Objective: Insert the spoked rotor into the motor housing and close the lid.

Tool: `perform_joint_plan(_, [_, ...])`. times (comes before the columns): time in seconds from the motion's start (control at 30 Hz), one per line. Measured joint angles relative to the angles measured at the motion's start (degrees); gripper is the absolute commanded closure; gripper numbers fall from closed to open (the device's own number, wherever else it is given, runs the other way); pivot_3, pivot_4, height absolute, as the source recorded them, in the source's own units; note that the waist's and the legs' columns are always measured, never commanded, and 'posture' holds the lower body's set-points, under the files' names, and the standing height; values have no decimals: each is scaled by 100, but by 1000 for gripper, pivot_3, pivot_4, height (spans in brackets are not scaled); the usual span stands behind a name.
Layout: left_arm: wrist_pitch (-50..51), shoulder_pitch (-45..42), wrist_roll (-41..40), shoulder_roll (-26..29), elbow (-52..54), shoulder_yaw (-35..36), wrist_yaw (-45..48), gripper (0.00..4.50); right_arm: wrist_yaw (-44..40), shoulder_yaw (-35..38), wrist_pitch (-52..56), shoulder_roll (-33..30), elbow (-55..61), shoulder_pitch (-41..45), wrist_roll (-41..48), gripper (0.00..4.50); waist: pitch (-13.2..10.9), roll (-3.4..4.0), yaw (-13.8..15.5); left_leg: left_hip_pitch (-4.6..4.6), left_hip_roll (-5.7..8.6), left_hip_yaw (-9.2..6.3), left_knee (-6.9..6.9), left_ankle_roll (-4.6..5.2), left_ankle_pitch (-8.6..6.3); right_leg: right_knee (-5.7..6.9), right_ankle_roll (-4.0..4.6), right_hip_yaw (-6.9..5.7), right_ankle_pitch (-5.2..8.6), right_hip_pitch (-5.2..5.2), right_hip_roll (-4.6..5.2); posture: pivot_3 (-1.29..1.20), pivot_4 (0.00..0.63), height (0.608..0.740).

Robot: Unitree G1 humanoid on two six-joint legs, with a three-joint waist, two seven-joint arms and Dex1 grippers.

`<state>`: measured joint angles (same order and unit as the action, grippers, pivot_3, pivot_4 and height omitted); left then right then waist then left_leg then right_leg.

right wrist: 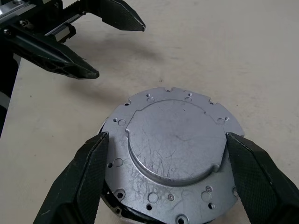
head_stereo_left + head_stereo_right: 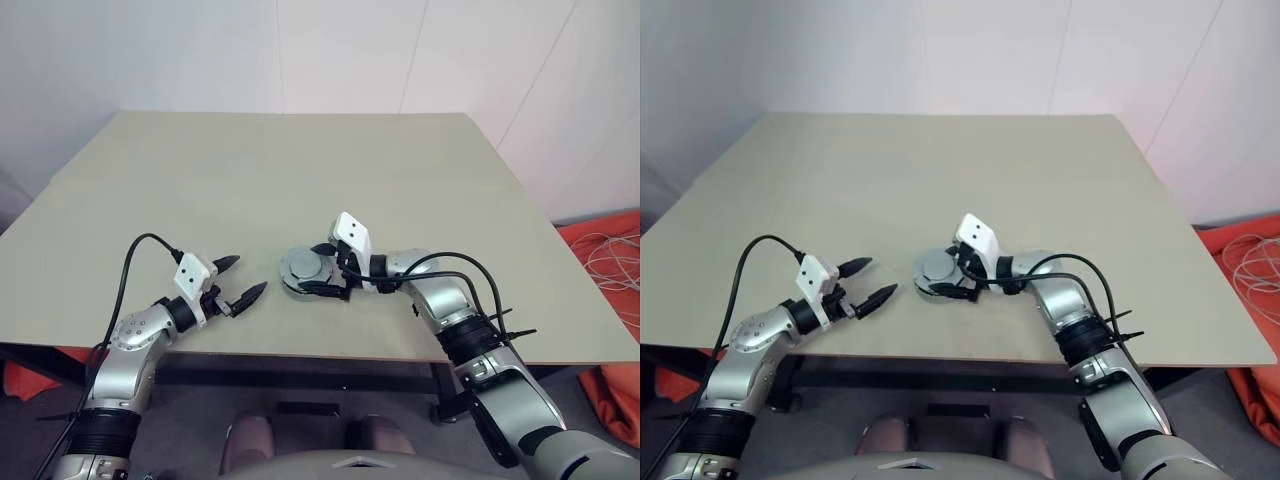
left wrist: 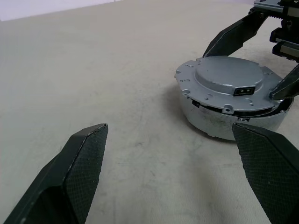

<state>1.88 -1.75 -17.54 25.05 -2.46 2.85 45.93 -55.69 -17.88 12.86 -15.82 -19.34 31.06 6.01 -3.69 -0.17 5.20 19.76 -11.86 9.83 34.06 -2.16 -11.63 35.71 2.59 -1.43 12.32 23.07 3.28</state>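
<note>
Lid (image 1: 175, 156) seated silver-face-up on motor housing (image 3: 210, 123); right gripper (image 1: 166, 179) fingers spread wide, straddling it, gripping nothing; left gripper (image 2: 243, 278) at nine o'clock, agape, empty; best lifted straight off the tabletop (image 2: 300, 180), lid undisturbed.

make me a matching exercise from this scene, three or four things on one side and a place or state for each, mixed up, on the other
Things:
1. lid
2. left gripper
3. right gripper
4. table

Descriptions:
A. open, apart from the assembly, on its left
B. plain silver face up, on top of the motor housing
C. open, one finger on each side of the lid
D. beige surface under everything

Pairs: 1-B, 2-A, 3-C, 4-D
</note>
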Motion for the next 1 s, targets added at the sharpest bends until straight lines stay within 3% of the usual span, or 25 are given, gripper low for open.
perform_joint_plan(0.1, [8,0,-2,0,25,0,-16,0,98,-51,-13,75,-106,104,-111,7,0,0,-9,-3,0,0,0,-2,1,1,0,0,0,-2,0,0,0,740])
perform_joint_plan(0.3, [9,-9,-2,-3,27,-1,-48,0,219,-77,49,151,-195,205,-207,1344,2,-3,-41,-6,0,0,0,-2,1,1,0,0,0,-8,0,0,0,740])
perform_joint_plan(0.63, [7,-51,-1,-16,25,-8,-46,0,157,-63,337,157,-52,223,-164,1338,2,-4,-77,-5,1,-1,-1,-1,1,1,1,0,0,-8,0,0,0,740])
perform_joint_plan(1.0, [-2,-125,-1,-15,-45,-7,-11,0,-769,-62,376,-59,-170,424,-8,1338,2,-3,-72,21,0,0,0,6,-4,-7,35,-2,-20,10,0,0,0,740])
